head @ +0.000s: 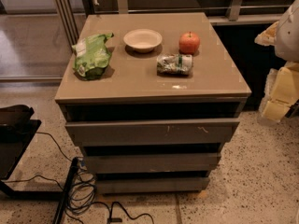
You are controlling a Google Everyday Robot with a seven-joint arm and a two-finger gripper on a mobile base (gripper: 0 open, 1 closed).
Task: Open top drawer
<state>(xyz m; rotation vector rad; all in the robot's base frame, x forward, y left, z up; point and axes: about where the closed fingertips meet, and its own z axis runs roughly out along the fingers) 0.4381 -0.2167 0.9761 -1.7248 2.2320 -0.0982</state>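
Observation:
The top drawer (152, 131) is the widest grey-taupe front of a low cabinet (154, 85), with small pale scratches right of centre. A dark gap runs between it and the cabinet top. Two narrower drawer fronts sit below it, a middle one (152, 162) and a bottom one (152, 184). My gripper (279, 94) shows as pale yellow and white parts at the right edge of the view. It is to the right of the cabinet, well above its top, and apart from the drawer.
On the cabinet top lie a green bag (92, 55), a white bowl (142, 39), a red apple (189, 42) and a crumpled packet (174, 64). Black cables (84, 195) and a dark stand (14, 139) are on the speckled floor at left. Glass panels stand behind.

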